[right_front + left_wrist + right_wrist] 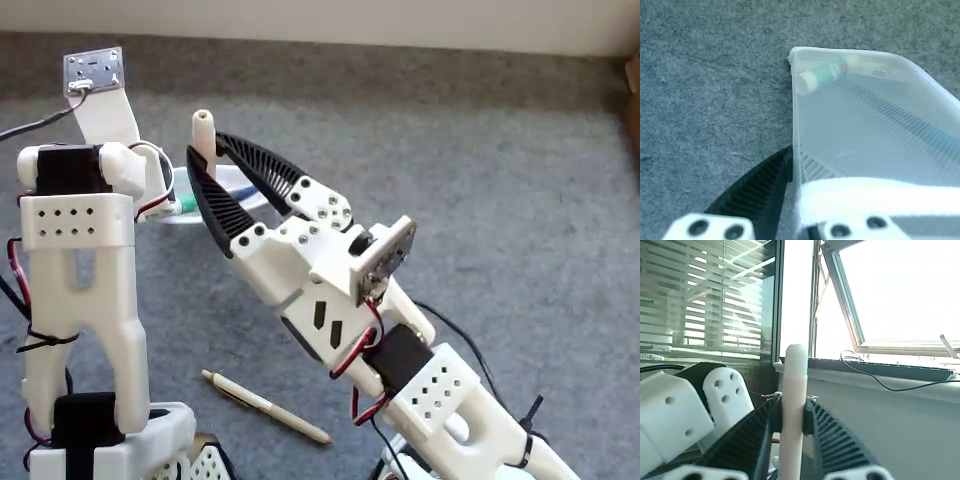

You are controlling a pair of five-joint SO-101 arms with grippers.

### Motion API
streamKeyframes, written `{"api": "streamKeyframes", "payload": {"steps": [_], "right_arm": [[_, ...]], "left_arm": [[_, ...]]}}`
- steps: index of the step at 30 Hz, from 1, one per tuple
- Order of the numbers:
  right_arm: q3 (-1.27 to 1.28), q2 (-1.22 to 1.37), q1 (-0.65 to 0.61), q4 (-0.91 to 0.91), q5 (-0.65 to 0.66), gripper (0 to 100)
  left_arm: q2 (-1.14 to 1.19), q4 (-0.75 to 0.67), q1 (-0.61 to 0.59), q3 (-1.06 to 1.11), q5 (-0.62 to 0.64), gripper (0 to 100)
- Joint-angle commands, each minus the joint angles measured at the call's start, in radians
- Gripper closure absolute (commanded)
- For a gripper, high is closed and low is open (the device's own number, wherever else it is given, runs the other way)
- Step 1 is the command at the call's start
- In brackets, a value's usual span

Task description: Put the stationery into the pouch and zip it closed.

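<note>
My left gripper [791, 167] is shut on the edge of the white mesh pouch [865, 130], which lies on the grey carpet. A green and white tube [822, 75] lies inside the pouch at its far end. In the high view part of the pouch [236, 184] shows behind the arms. My right gripper [205, 150] is raised above the pouch, shut on a cream pen [204, 130] that stands upright between its black fingers [827, 440]. A second cream pen [265, 405] lies on the carpet between the two arm bases.
Grey carpet [500, 170] covers the floor, with open room to the right. A white wall strip runs along the back. Cables [470, 350] trail beside the right arm. The left arm's body [80, 280] stands at the left edge.
</note>
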Motion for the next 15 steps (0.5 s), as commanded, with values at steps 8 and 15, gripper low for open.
{"api": "streamKeyframes", "payload": {"steps": [8,15], "right_arm": [[0.025,0.070,0.084,-0.232,-0.003,99.3],[0.027,0.133,0.101,-0.266,-0.008,99.3]], "left_arm": [[-0.012,-0.014,0.008,0.004,-0.006,99],[-0.012,-0.017,0.008,0.005,-0.006,99]]}}
